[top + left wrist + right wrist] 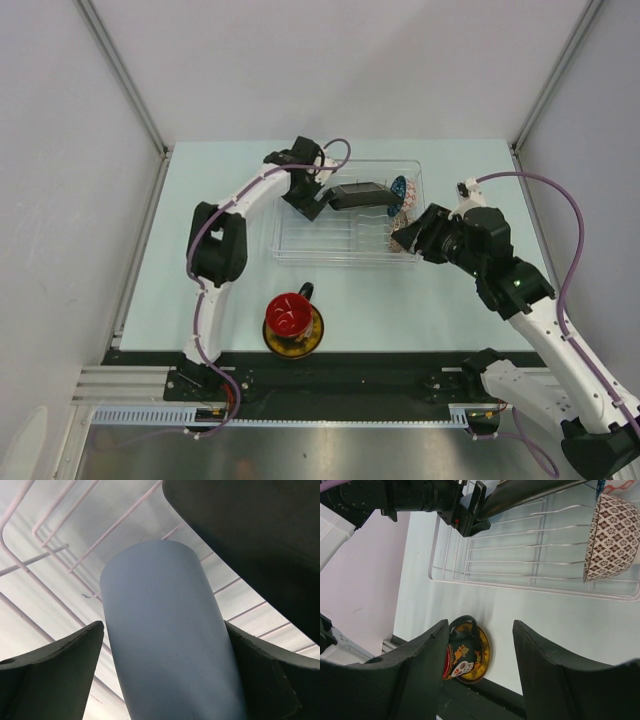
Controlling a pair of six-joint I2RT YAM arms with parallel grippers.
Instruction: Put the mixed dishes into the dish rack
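Observation:
The see-through dish rack (300, 245) lies mid-table. My left gripper (312, 203) is down inside it, open around the light-blue cup (165, 645), which fills the left wrist view over the rack's ribs (45, 545). The square black plate (360, 195) leans in the rack right beside that gripper; it also shows in the left wrist view (250, 540). The small patterned bowl (400, 190) stands on edge at the rack's right end (612, 537). The black flowered mug (290, 313) sits on the yellow saucer (312, 340) near the front. My right gripper (408, 238) is open and empty above the rack's right front corner.
White enclosure walls (90, 150) stand on three sides of the table. The black base rail (350, 375) runs along the front edge, just in front of the saucer. In the right wrist view the mug and saucer (470, 652) appear between my open fingers (420, 670), far below.

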